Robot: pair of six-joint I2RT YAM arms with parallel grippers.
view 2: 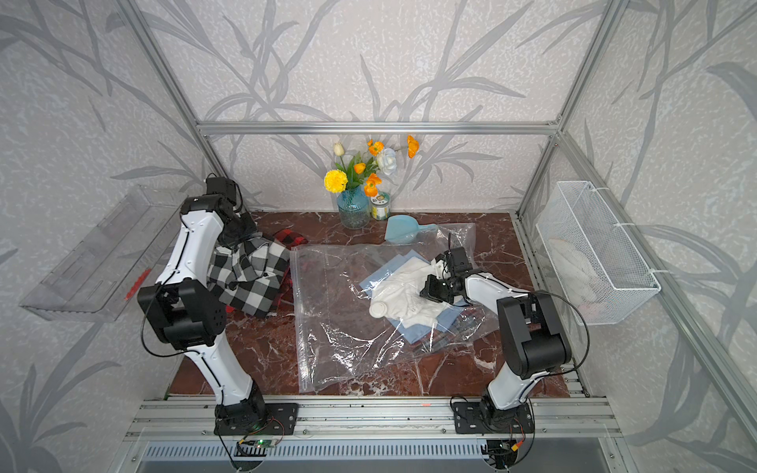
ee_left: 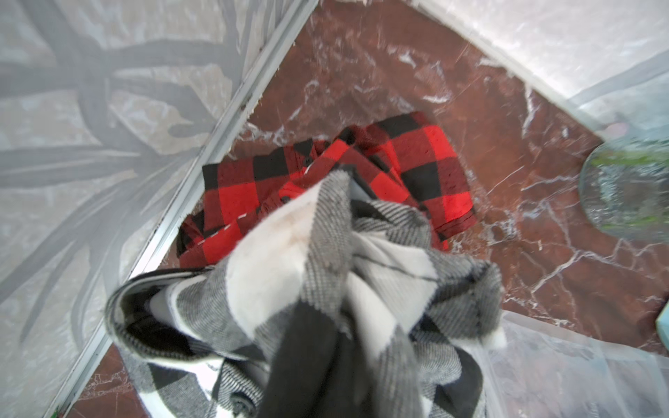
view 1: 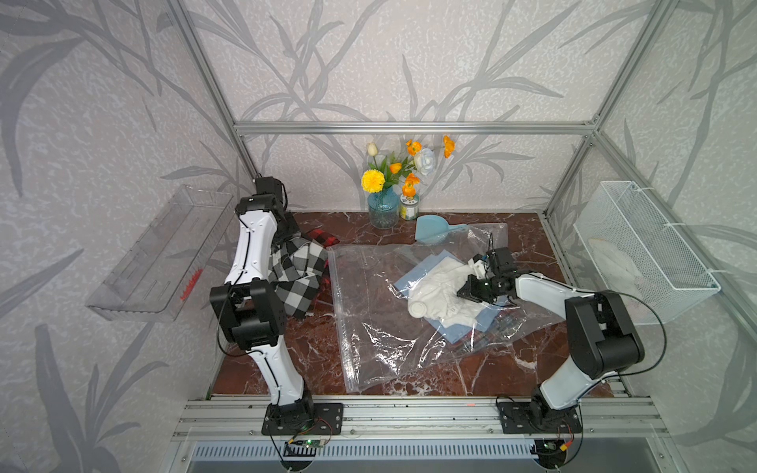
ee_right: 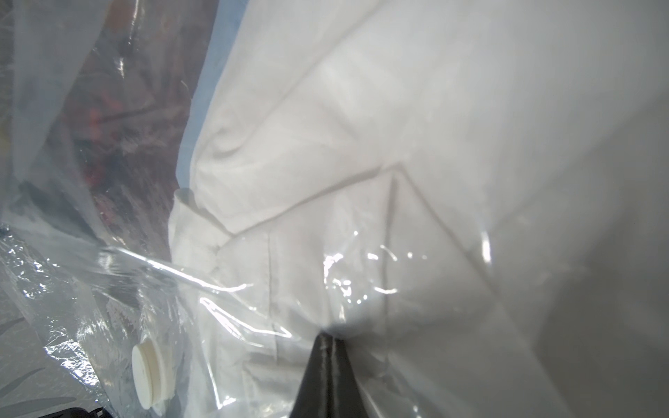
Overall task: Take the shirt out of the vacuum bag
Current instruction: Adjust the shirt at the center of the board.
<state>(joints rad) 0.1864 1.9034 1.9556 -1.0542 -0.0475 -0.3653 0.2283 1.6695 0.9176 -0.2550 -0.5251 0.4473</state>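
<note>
Though the checked shirt (view 1: 301, 270) it clamps hides the left pincer (view 1: 295, 237), the right pincer (ee_right: 331, 338) pinches the vacuum bag (view 1: 368, 327).

The left arm (view 1: 250, 250) and the right arm (view 1: 545, 286) wear glossy white shells between boxy matte-black joint housings (view 1: 250, 315), with thin black cables (view 1: 268, 370) running alongside. Each is mounted on a black base plate (view 1: 327, 417) with screws, and the right gripper (ee_right: 327, 338) tapers to dark grey fingers (ee_right: 315, 380).

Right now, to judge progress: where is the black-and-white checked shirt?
In both top views the black-and-white checked shirt hangs from the left gripper, left rear of the table, just outside the left edge of the vacuum bag, over a red-and-black plaid cloth.
</note>
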